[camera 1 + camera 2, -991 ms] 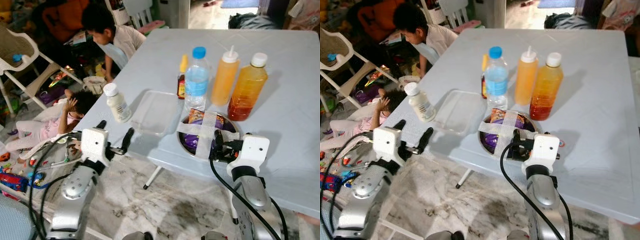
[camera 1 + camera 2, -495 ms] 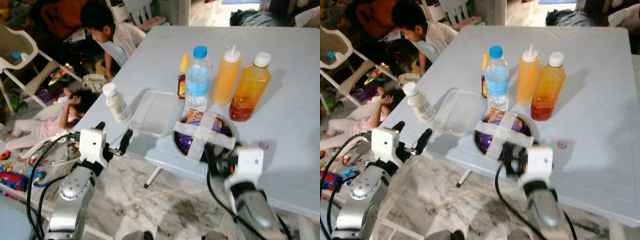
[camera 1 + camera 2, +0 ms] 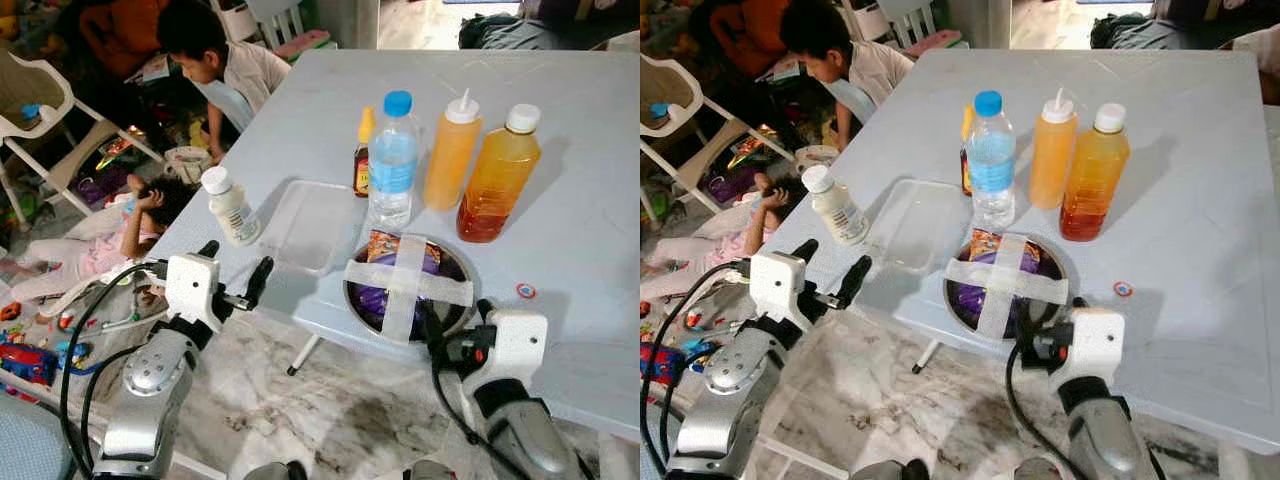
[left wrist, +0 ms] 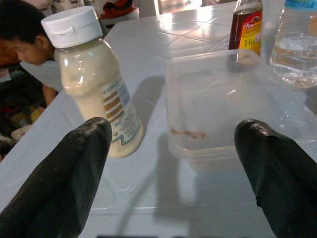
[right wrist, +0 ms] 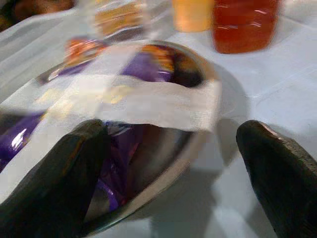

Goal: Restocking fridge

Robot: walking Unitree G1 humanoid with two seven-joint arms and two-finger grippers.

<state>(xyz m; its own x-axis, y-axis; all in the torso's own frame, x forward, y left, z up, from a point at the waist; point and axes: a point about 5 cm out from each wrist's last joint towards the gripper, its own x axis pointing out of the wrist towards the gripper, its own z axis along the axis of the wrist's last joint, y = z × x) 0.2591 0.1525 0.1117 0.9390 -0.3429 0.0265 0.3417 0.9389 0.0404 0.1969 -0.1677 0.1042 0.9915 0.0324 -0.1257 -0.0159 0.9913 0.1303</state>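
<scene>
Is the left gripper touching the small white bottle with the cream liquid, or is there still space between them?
Apart. In the left wrist view the left gripper is open, and bare table separates its fingers from the white bottle.

Pale blue-grey square desk on mottled grey marble floor; white plastic chair far left, toys scattered nearby.

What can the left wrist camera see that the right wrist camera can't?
The left wrist view has the white-capped creamy bottle, the clear plastic container and a small brown sauce bottle. The right wrist view has the taped metal bowl holding purple packets, and a red-orange bottle. Both show open black fingers above the pale table.
</scene>
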